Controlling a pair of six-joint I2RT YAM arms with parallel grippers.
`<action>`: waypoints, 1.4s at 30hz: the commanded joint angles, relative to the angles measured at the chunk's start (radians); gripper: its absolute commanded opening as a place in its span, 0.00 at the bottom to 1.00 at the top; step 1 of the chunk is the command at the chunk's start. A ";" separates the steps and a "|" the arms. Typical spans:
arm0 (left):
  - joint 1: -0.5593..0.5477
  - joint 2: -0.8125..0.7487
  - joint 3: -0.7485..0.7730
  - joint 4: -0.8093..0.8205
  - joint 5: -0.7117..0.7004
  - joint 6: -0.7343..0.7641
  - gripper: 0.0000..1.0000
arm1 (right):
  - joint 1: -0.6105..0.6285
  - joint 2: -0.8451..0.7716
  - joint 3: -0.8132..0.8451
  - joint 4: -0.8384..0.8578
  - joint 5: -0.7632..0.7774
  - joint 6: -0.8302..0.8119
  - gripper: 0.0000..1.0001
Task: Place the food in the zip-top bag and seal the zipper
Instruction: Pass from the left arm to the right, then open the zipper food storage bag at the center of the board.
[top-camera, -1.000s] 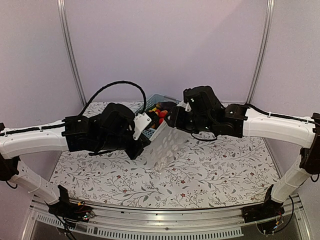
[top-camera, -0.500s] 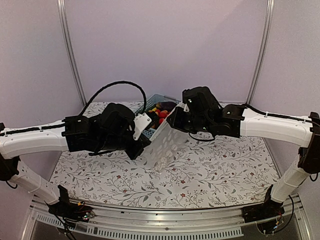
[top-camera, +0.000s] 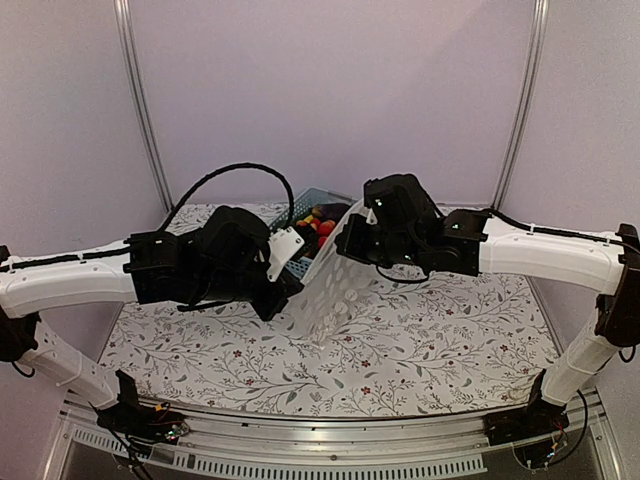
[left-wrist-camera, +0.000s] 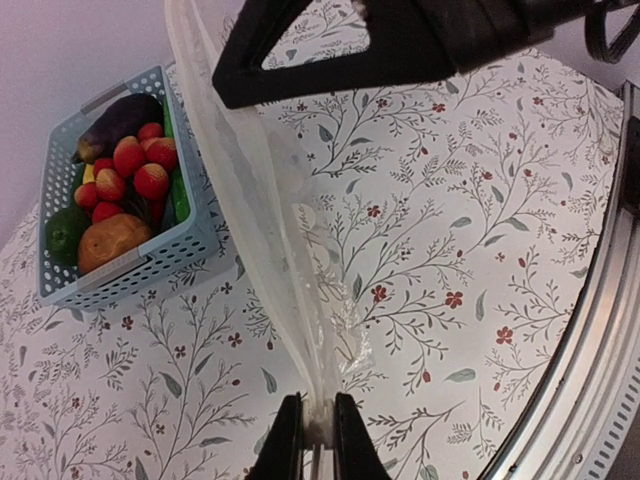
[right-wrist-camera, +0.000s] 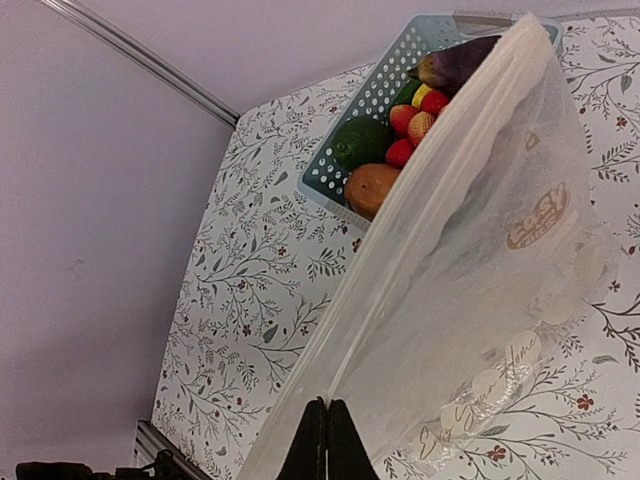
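1. Okay, left gripper (left-wrist-camera: 318, 438) first: its jaws are pinched narrow on one edge of the clear floppy plastic bag with white polka dots (left-wrist-camera: 265, 215), and the film is bunched between the tips.
2. Over to the right gripper (right-wrist-camera: 327, 428): the fingers are pressed together with almost no gap, clamped on another edge of the same bag.
3. From the top camera, I see the bag strung up between the two claws above the floral-patterned tabletop (top-camera: 430, 330). Its lower part hangs down, and I cannot tell whether it touches the surface.
4. All the food I can see sits in the light-blue slotted plastic basket (left-wrist-camera: 140, 268), at the far side of the table just behind the bag.
5. In the basket I pick out:
   - the red round pieces (left-wrist-camera: 135, 165) in the middle
   - the brown potato (left-wrist-camera: 112, 240) at the near end
   - the dark purple eggplant (left-wrist-camera: 120, 118) at the far end
   - a round green piece (left-wrist-camera: 62, 230) beside the potato
6. Zipper: I cannot make out the strip, nor whether the mouth is parted.
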 joint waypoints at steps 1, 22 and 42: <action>-0.016 0.014 0.012 -0.011 0.024 0.007 0.03 | 0.007 0.008 -0.008 0.015 0.016 0.002 0.00; 0.280 -0.019 0.027 0.176 0.623 -0.227 0.70 | 0.054 -0.060 -0.060 0.139 -0.182 -0.244 0.00; 0.315 0.011 0.011 0.148 0.593 -0.227 0.35 | 0.091 -0.053 -0.033 0.137 -0.160 -0.306 0.00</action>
